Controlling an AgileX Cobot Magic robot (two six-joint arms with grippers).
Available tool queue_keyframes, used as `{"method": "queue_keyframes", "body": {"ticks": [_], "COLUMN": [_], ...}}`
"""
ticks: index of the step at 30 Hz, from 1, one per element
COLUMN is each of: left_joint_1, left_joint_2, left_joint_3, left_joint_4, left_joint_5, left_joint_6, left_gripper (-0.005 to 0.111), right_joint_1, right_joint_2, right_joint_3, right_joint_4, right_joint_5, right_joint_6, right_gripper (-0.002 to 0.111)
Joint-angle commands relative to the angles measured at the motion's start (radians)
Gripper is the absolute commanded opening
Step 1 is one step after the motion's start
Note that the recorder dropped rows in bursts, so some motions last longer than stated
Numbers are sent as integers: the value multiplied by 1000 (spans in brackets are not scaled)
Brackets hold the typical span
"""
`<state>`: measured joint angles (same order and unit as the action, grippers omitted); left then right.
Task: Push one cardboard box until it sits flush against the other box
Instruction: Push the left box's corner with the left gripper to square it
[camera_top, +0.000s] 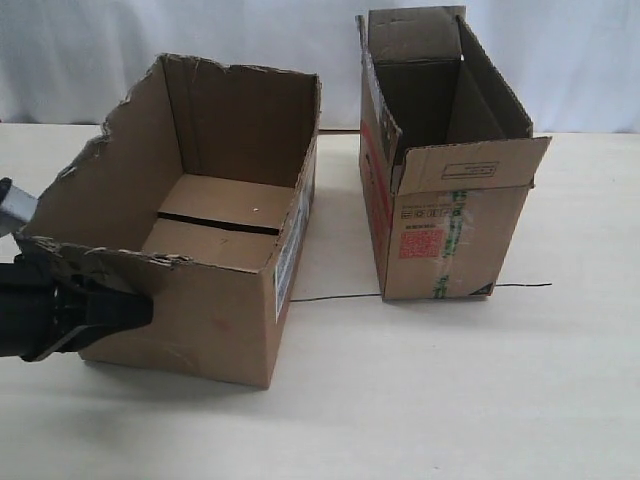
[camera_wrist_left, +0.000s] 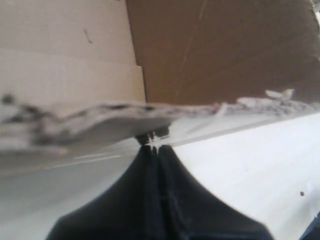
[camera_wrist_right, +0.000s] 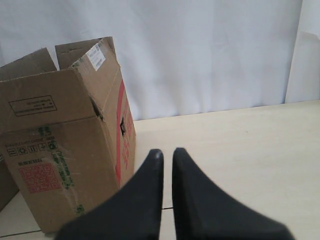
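Note:
The wide cardboard box (camera_top: 215, 300) with the ragged torn rim stands on the left of the table. The other box (camera_top: 445, 235), taller with a red label and green-printed tape, stands to its right across a gap. My left gripper (camera_top: 125, 305) is shut and presses against the wide box's front left corner, under the torn rim. In the left wrist view the joined fingertips of the left gripper (camera_wrist_left: 156, 147) touch the cardboard box (camera_wrist_left: 225, 55). My right gripper (camera_wrist_right: 167, 152) is shut, holds nothing and hovers well away from the other box (camera_wrist_right: 65, 150), on its red-label side.
A thin black line (camera_top: 335, 297) runs across the pale table (camera_top: 450, 390) between the boxes' fronts. A white curtain (camera_top: 250, 35) hangs behind. The right gripper does not show in the exterior view.

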<state>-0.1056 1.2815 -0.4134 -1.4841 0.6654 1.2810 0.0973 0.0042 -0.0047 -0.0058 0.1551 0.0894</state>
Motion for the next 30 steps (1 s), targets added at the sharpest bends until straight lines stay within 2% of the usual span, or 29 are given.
{"method": "queue_keyframes", "body": {"ticks": [1,7,15,30], "left_joint_1": [-81,-142,-142,-142], "left_joint_2": [32,80,150,286], "left_joint_3": [-28,-82,-184,-268], "left_joint_4": [-82,-102,-104,-103], "left_joint_5": [-57,-107,-90,-70], "left_joint_6": [49,49,49,53], "left_gripper": [0,0,0,0], "right_joint_1": [-2,-2,-2,-2], "right_joint_2": [-4,-4,-4,-4], "right_joint_3": [5,5,5,5], "right_joint_4": [-6,-6,-6,-6], "right_joint_5": [4,4,4,4], "right_joint_6": [0,0,0,0], "right_gripper": [5,5,5,5]}}
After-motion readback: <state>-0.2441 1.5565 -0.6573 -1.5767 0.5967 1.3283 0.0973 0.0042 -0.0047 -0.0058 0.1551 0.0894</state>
